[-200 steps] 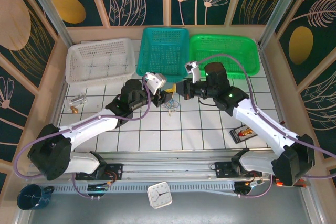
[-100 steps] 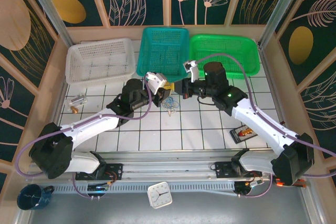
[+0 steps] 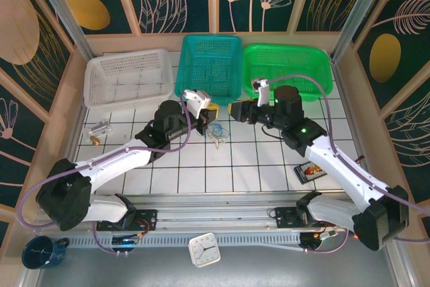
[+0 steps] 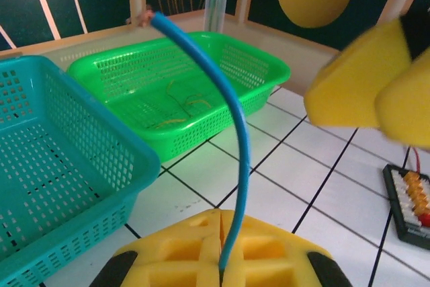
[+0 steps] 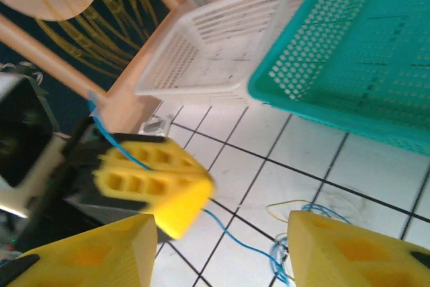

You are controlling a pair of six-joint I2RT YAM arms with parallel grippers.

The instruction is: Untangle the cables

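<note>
Clamping the blue cable [image 4: 238, 132] between fully closed pads, the left gripper [image 4: 220, 253] holds it upright, its free end arching toward the far green basket [image 4: 188, 136]. The right gripper [image 5: 222, 250] stands partly open and empty, near the other cables [image 3: 216, 132], which lie tangled on the table [image 3: 201, 166].

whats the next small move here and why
Probably ease the left gripper up and back, away from the tangle. Its jaws are shut on the blue wire, which in the right wrist view runs down into the tangle. The right gripper is open and holds nothing, so it could pin the rest if it drags.
</note>
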